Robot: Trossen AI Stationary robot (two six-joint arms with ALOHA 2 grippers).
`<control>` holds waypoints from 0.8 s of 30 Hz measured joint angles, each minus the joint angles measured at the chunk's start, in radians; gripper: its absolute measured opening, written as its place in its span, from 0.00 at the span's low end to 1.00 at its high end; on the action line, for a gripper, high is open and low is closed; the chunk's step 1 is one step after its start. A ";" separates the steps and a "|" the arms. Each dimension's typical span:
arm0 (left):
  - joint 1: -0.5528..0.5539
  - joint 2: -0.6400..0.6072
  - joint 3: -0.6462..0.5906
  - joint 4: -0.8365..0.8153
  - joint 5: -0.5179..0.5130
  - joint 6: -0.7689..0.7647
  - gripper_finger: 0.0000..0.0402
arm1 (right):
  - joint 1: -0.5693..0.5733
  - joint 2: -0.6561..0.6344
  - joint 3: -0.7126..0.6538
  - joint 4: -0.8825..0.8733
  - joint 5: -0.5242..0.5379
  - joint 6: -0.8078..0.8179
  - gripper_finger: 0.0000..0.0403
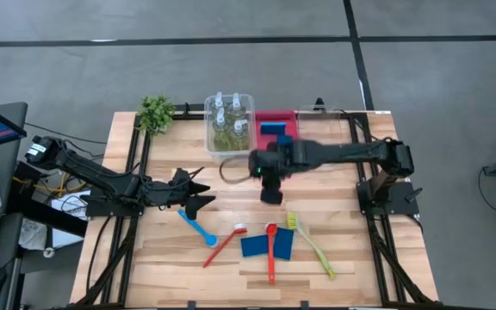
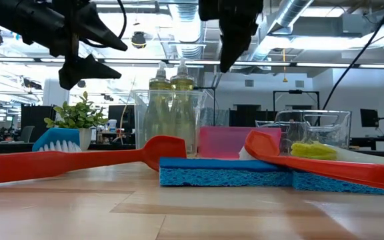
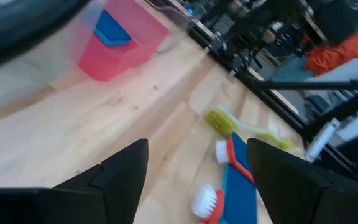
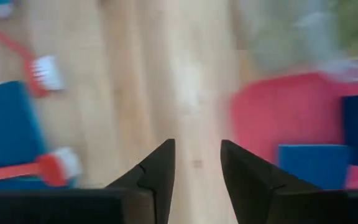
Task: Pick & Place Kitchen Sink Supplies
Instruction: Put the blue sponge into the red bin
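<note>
Bottles: We see small clear bottles (image 1: 227,120) with yellow-green soap and white tops. They stand up in the clear bin.
Sponges: We see flat blue sponges (image 1: 266,246) on the table at about 6 o'clock from the middle. Two more blue sponges (image 1: 275,133) lie in the red bin.
Brushes: A blue brush (image 1: 198,227) lies at about 7 o'clock. A red brush (image 1: 225,244) lies just beside it. Another red brush (image 1: 271,251) lies across the sponges on the table. A yellow-green brush (image 1: 311,244) lies at about 5 o'clock, near those sponges.
Clear bin: The clear bin (image 1: 209,129) sits at about 12 o'clock on the table. It holds the bottles.
Red bin: The red bin (image 1: 274,118) sits just beside the clear bin, on its 3 o'clock side. It holds blue sponges.
Plant: A small green plant (image 1: 155,113) stands at about 10 o'clock, near the clear bin.
Right hand: The right gripper (image 1: 271,194) hangs over the middle of the table, near the red bin. Its fingers (image 4: 157,171) are a little apart, and we see nothing between them.
Left hand: The left gripper (image 1: 198,192) waits at about 9 o'clock, above the blue brush. Its fingers (image 3: 126,163) are spread wide and hold nothing.
</note>
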 joint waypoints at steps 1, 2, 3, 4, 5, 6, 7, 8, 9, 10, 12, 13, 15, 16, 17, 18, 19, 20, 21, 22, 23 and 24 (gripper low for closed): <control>0.000 0.000 0.000 0.000 0.011 0.000 0.68 | 0.024 0.003 0.000 0.002 -0.004 0.022 0.30; -0.002 0.000 0.000 0.000 0.022 0.000 0.68 | 0.049 0.015 -0.001 0.013 -0.010 0.043 0.31; -0.004 0.000 0.000 0.000 0.031 0.000 0.68 | 0.071 0.022 -0.003 0.027 -0.026 0.060 0.31; -0.008 0.000 0.000 0.000 0.035 0.001 0.68 | 0.091 0.024 -0.004 0.037 -0.046 0.074 0.31; -0.012 0.000 0.000 0.000 0.042 0.005 0.68 | 0.113 0.031 -0.005 0.047 -0.061 0.090 0.31; -0.018 0.000 0.000 0.000 0.043 0.007 0.68 | 0.135 0.043 -0.005 0.061 -0.077 0.105 0.31; -0.023 0.000 0.000 0.000 0.045 0.009 0.68 | 0.155 0.054 -0.005 0.077 -0.093 0.120 0.31; -0.030 0.000 0.000 0.000 0.045 0.013 0.68 | 0.175 0.064 -0.005 0.089 -0.102 0.133 0.31; -0.036 0.000 0.000 0.000 0.045 0.013 0.68 | 0.196 0.078 -0.005 0.095 -0.103 0.147 0.31; -0.042 0.000 0.000 0.000 0.046 0.013 0.68 | 0.215 0.092 -0.005 0.102 -0.103 0.158 0.31; -0.054 0.000 0.000 0.000 0.045 0.014 0.68 | 0.250 0.125 -0.005 0.128 -0.103 0.166 0.31; -0.060 0.000 0.000 0.000 0.045 0.014 0.68 | 0.267 0.145 -0.005 0.139 -0.103 0.166 0.31; -0.073 0.000 0.000 0.000 0.045 0.015 0.68 | 0.296 0.179 -0.006 0.164 -0.103 0.163 0.31; -0.080 0.000 0.000 0.000 0.044 0.014 0.68 | 0.308 0.197 -0.006 0.182 -0.103 0.161 0.31; -0.088 0.000 0.000 0.000 0.045 0.013 0.68 | 0.317 0.214 -0.006 0.196 -0.103 0.162 0.31; -0.097 0.000 0.000 0.000 0.045 0.013 0.68 | 0.326 0.229 -0.006 0.208 -0.104 0.163 0.31; -0.105 0.000 0.000 0.000 0.044 0.013 0.68 | 0.335 0.243 -0.006 0.220 -0.105 0.167 0.31; -0.116 0.000 0.000 0.000 0.044 0.012 0.68 | 0.340 0.254 -0.006 0.230 -0.106 0.174 0.31; -0.124 0.000 0.000 0.000 0.044 0.011 0.68 | 0.344 0.268 -0.006 0.239 -0.106 0.180 0.31; -0.133 0.000 0.000 0.000 0.045 0.010 0.68 | 0.344 0.282 -0.006 0.246 -0.109 0.182 0.31; -0.143 0.000 0.000 0.000 0.044 0.009 0.68 | 0.344 0.294 -0.006 0.253 -0.118 0.184 0.31; -0.152 0.000 0.000 0.000 0.044 0.008 0.68 | 0.344 0.305 -0.006 0.261 -0.129 0.184 0.31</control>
